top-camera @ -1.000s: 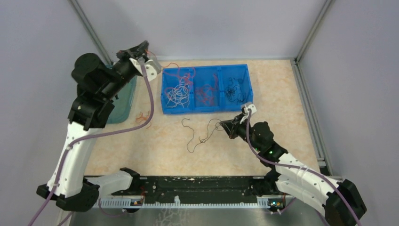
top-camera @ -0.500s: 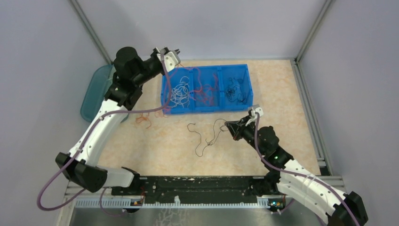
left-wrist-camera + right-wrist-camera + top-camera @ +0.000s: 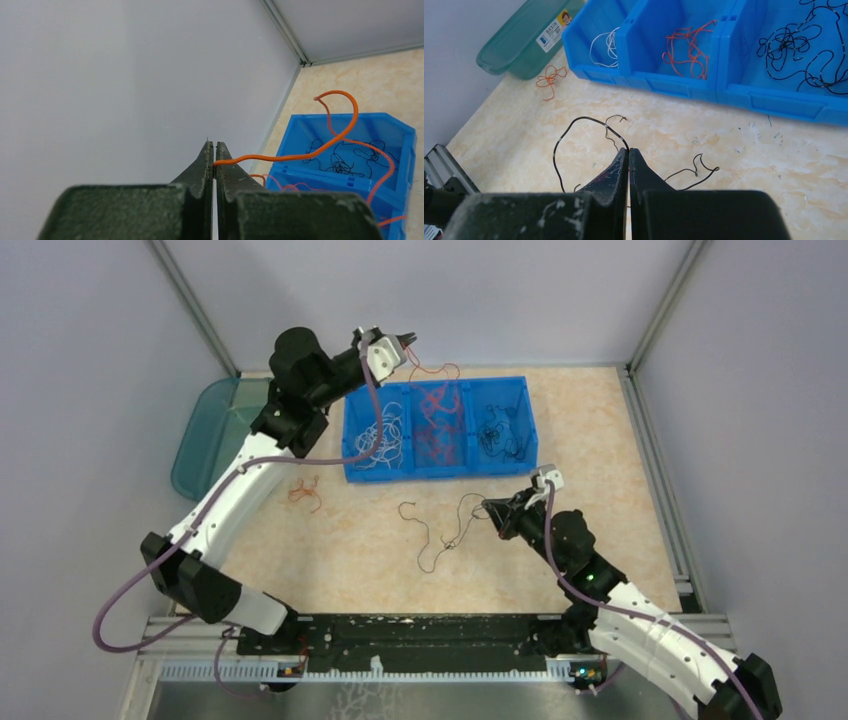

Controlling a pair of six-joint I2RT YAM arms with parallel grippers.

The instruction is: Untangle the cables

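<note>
Counter of pale marbled beige (image 3: 600,440) floors a booth with plain grey walls (image 3: 500,290) and metal corner posts. At its far side sits a blue bin (image 3: 440,472) with three compartments, and a teal basin (image 3: 195,440) lies by the left wall.

The left gripper (image 3: 405,339) hangs above the bin's far-left corner, clenched on an orange cable (image 3: 300,156) right at its fingertips. That thin wire arcs away from the tips and droops toward the bin.

The right gripper (image 3: 490,508) is low over the counter just in front of the bin, pinched shut on a black cable (image 3: 440,532), which trails leftward across the counter in loose kinks.

In the left compartment curl white cables (image 3: 385,430), in the middle orange cables (image 3: 437,430), in the right black cables (image 3: 497,430). A small orange clump (image 3: 303,492) lies on the counter between basin and bin.
</note>
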